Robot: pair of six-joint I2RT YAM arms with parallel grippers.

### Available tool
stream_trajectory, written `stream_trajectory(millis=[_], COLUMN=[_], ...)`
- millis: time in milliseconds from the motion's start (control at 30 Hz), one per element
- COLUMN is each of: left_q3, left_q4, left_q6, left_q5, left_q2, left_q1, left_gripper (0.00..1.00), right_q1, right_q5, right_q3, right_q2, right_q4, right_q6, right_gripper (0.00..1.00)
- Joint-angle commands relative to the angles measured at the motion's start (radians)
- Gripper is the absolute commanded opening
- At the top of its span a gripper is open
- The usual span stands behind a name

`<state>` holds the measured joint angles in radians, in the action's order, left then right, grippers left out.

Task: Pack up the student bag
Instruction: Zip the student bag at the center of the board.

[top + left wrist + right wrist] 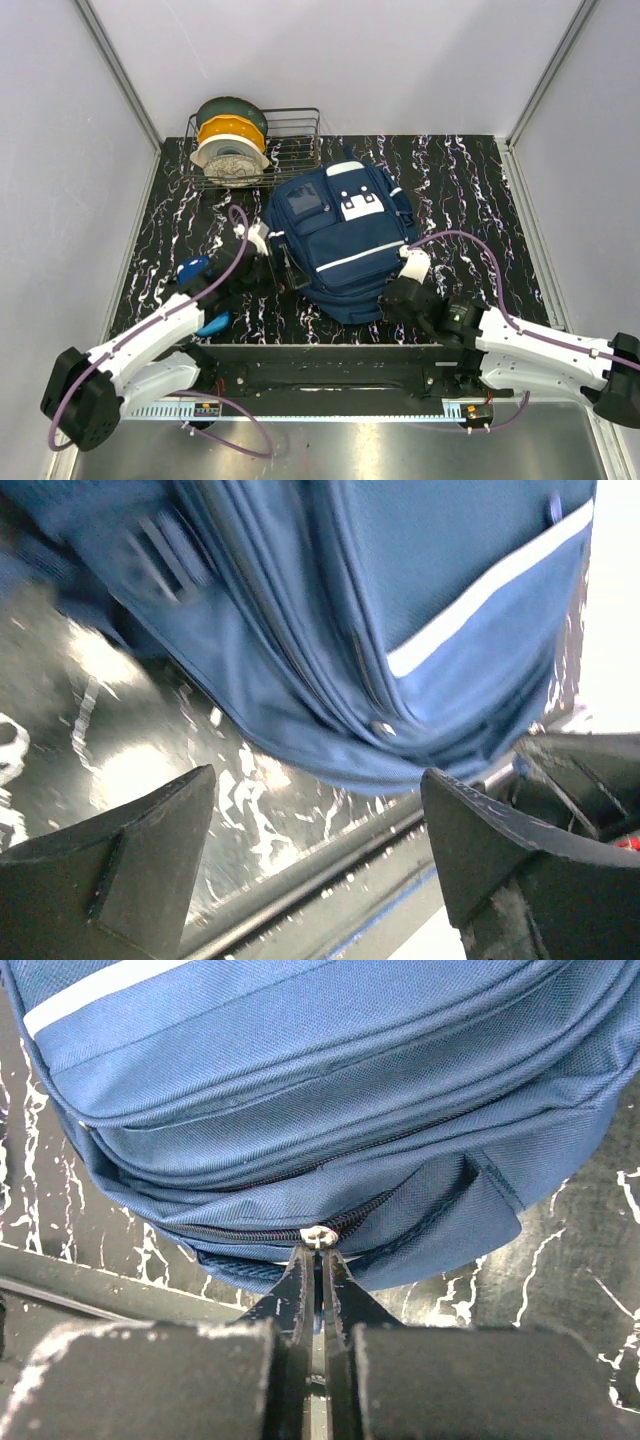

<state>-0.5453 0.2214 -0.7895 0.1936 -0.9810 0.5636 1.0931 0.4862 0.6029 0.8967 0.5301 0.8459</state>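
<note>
Lying flat in the middle of the black marbled bench (470, 200), front panel up, the student bag (340, 245) has its lower end turned toward the arm bases. The right fingers (318, 1260) are pressed fully together at that near end, pinching the small metal zip pull (318, 1235) on the bag's outer zip track. The left fingers (284, 266) stand wide apart just beside the bag's left flank and hold nothing (only fabric and bench show between them in the wrist view).

The step in hand looks like working that zip, with the right arm hauling the pull. Whether the run is meant to open the compartment or shut it cannot be told from here. Closed teeth show to the left of the pull, and parted teeth show to the right of it.

The next move probably calls for the left fingers to close on the bag's side and brace it. Soft fabric would otherwise slide or bunch as the pull is drawn round the curved corner.

A wire dish rack with bowls and plates sits at the far left, well apart.
</note>
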Motion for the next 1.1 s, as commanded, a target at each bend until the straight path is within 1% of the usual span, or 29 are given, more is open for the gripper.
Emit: stream_trajectory(millis=[0, 33, 100, 133, 233, 333, 400, 500, 567, 600, 667, 700, 733, 800, 833, 933, 1067], left_q3=[0.051, 0.053, 0.045, 0.039, 0.015, 0.021, 0.034, 0.042, 0.038, 0.036, 0.035, 0.039, 0.041, 0.038, 0.039, 0.056, 0.136], left_q4=[0.007, 0.007, 0.015, 0.019, 0.041, 0.044, 0.039, 0.023, 0.007, 0.007, 0.003, -0.013, -0.022, -0.025, -0.025, -0.039, -0.146], left_q6=[-0.224, -0.256, -0.337, -0.365, -0.444, -0.494, -0.525, -0.554, -0.55, -0.55, -0.533, -0.492, -0.469, -0.427, -0.419, -0.424, -0.481], left_q5=[-0.182, -0.213, -0.275, -0.296, -0.382, -0.44, -0.473, -0.513, -0.534, -0.565, -0.58, -0.539, -0.498, -0.388, -0.37, -0.344, -0.283], left_q2=[0.076, 0.082, 0.082, 0.082, 0.09, 0.078, 0.061, 0.042, 0.048, 0.051, 0.059, 0.059, 0.054, 0.038, 0.027, 0.019, 0.019], left_q1=[0.151, 0.215, 0.269, 0.318, 0.408, 0.459, 0.47, 0.475, 0.475, 0.475, 0.458, 0.44, 0.379, 0.323, 0.302, 0.302, 0.303], left_gripper=[0.88, 0.88, 0.88, 0.88, 0.89, 0.89, 0.89, 0.89, 0.9, 0.91, 0.93, 0.93, 0.93, 0.93, 0.92, 0.92, 0.9], right_q1=[0.017, 0.022, 0.036, 0.039, 0.044, 0.042, 0.044, 0.044, 0.051, 0.057, 0.073, 0.079, 0.086, 0.106, 0.111, 0.113, 0.111], right_q5=[-0.087, -0.104, -0.158, -0.176, -0.233, -0.254, -0.267, -0.284, -0.281, -0.273, -0.268, -0.261, -0.253, -0.23, -0.218, -0.192, -0.209], right_q3=[-0.032, -0.031, -0.009, -0.002, 0.037, 0.051, 0.055, 0.058, 0.066, 0.057, 0.049, 0.054, 0.057, 0.075, 0.077, 0.061, 0.061], right_q2=[-0.035, -0.028, 0.001, 0.01, 0.033, 0.048, 0.079, 0.142, 0.183, 0.195, 0.24, 0.254, 0.281, 0.301, 0.31, 0.311, 0.309], right_q4=[-0.177, -0.191, -0.185, -0.176, -0.151, -0.172, -0.191, -0.269, -0.294, -0.344, -0.396, -0.422, -0.43, -0.443, -0.444, -0.463, -0.453], right_q6=[0.027, 0.021, 0.007, -0.002, -0.027, -0.062, -0.074, -0.091, -0.09, -0.09, -0.096, -0.096, -0.093, -0.102, -0.097, -0.064, -0.065], right_gripper=[0.0, 0.0, 0.0, 0.0, 0.0, 0.0, 0.0, 0.0, 0.0, 0.0, 0.0, 0.0, 0.0, 0.0, 0.0, 0.0, 0.0])
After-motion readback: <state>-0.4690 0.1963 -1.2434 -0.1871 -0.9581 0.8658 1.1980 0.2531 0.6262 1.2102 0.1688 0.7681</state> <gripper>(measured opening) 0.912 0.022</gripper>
